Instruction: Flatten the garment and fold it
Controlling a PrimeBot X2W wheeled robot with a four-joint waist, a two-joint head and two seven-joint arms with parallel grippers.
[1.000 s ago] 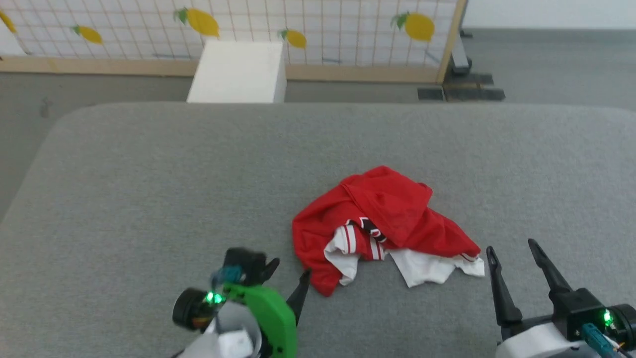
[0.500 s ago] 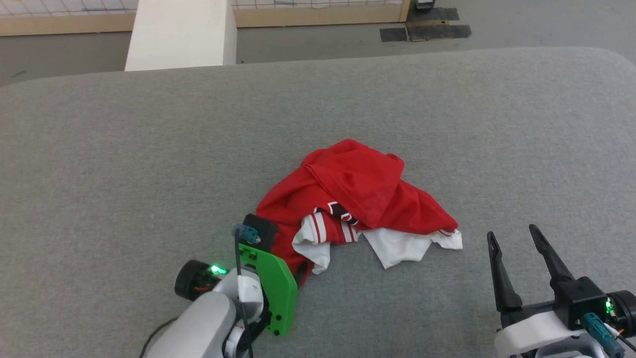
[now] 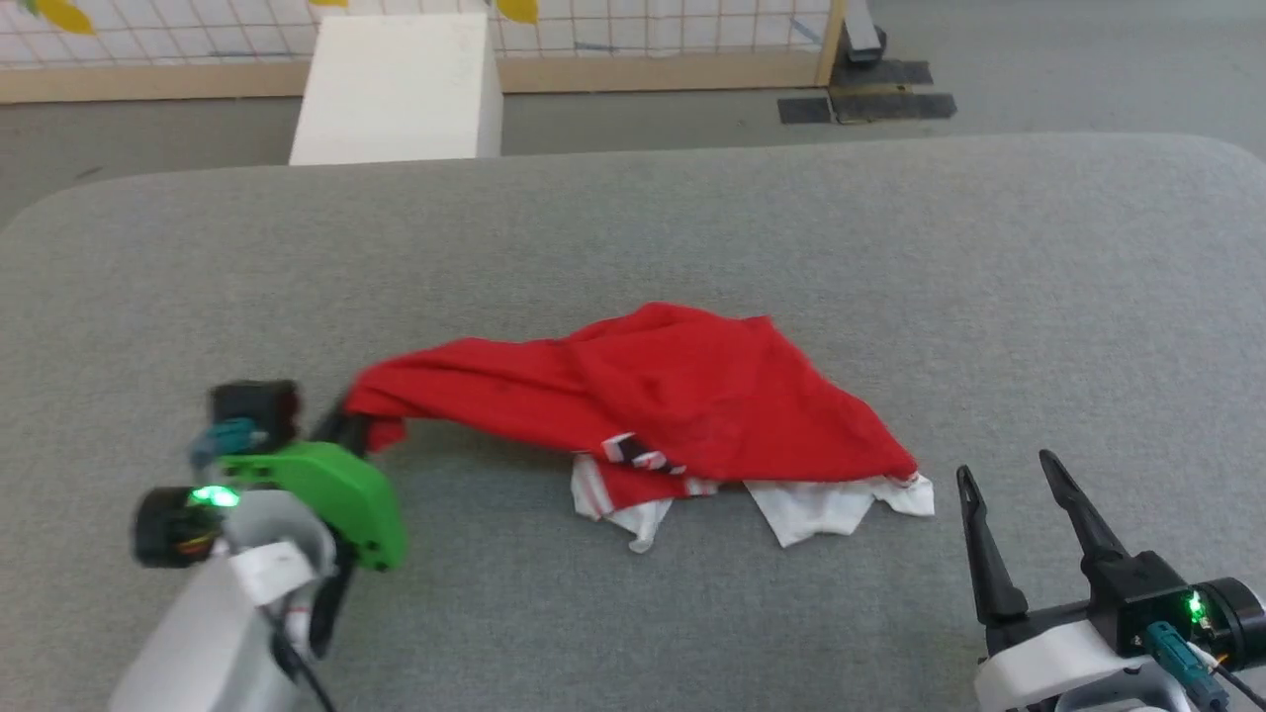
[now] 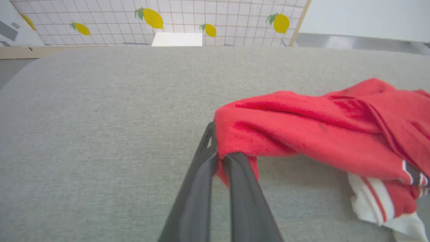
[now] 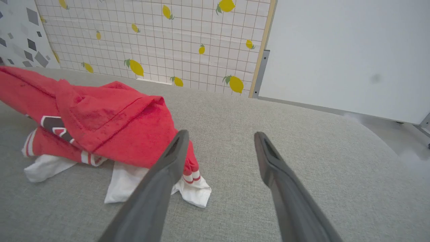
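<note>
partly hidden black lettering (image 3: 641,455) on garment (image 3: 692,396), nothing readable

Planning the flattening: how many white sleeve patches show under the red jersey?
2: left patch below the lettering, right patch near the right hand; folds may hide more.

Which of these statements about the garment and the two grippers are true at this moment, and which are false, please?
1. The left gripper is shut on a red edge of the garment. True.
2. The right gripper grips the garment. False: its jaws stand open and hold nothing.
3. The garment lies fully flat. False: it is bunched, with a white sleeve partly under red cloth.
4. The garment rests on a grey fabric surface. True.
</note>
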